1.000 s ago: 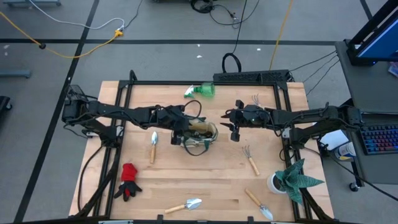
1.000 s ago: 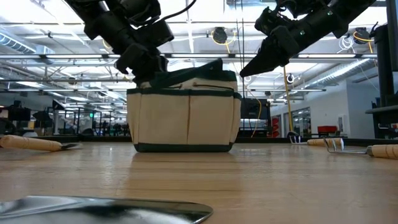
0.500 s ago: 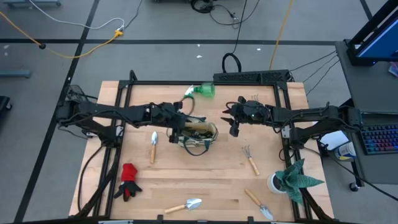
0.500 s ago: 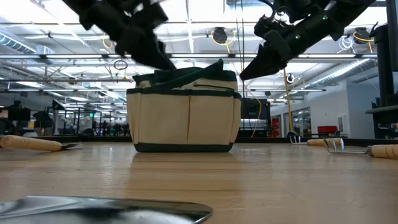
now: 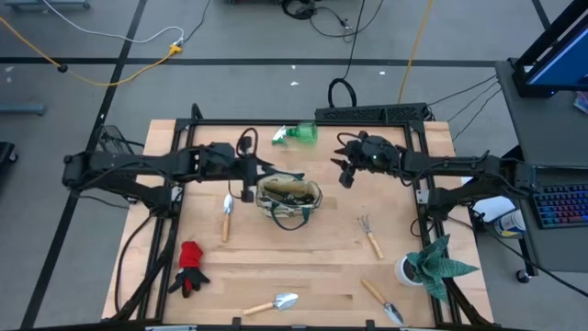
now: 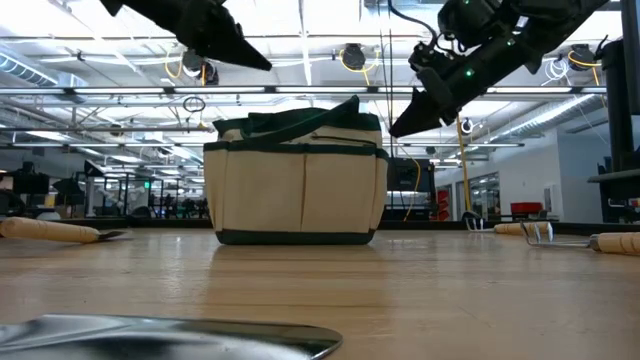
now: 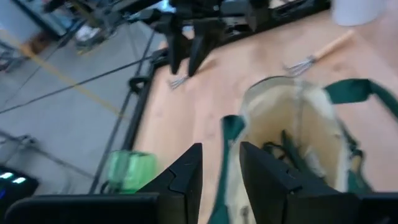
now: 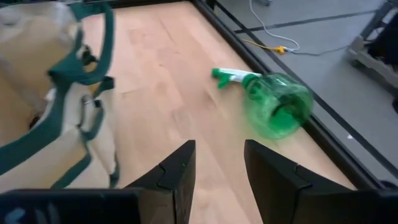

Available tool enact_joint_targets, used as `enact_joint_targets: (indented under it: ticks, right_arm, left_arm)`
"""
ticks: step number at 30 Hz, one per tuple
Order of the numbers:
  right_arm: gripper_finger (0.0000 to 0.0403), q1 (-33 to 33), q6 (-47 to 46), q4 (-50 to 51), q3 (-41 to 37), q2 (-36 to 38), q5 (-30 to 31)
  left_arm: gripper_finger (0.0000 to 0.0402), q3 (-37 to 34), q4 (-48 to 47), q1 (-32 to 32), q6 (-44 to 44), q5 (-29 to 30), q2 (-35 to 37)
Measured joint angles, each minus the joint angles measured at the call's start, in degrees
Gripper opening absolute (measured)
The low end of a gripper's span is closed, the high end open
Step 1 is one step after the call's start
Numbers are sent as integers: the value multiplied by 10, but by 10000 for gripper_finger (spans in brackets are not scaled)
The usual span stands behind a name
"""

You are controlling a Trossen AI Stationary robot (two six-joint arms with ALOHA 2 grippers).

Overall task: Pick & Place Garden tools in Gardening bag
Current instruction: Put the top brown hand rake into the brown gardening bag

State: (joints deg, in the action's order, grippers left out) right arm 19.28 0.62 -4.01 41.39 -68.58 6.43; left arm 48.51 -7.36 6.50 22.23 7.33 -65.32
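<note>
The cream-and-green fabric gardening bag (image 5: 288, 196) was parked mid-table, with dark tools seen poking up inside. The left gripper (image 5: 250, 180) was held just beside the bag's left end, jaws spread a bit, nothing gripped. The right gripper (image 5: 346, 172) was hovering near the green plastic spray bottle (image 8: 273, 103), fingers parted and empty too.

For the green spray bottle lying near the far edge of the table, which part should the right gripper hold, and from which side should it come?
Probably the narrow neck just behind the trigger head of the spray bottle, since the round body looks too wide for the open jaws of the right gripper. The bottle lies on its side, nozzle pointing left along the far edge of the table. Coming from above, with the jaws closing across the neck, seems safest.
</note>
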Motion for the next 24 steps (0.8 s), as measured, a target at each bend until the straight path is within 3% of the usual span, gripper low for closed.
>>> enact_joint_targets:
  ticks: [6,10,15,24]
  right_arm:
    - [130,37,-31,24,0,0,2]
    - [130,58,-57,65,0,0,61]
    - [130,83,-96,117,0,0,143]
    - [130,130,-120,175,0,0,145]
  left_arm:
    - [113,0,-41,0,0,66,7]
    - [113,0,-59,0,-1,92,6]
    - [113,0,-74,0,-5,94,5]
    - [113,0,-75,0,-5,94,5]
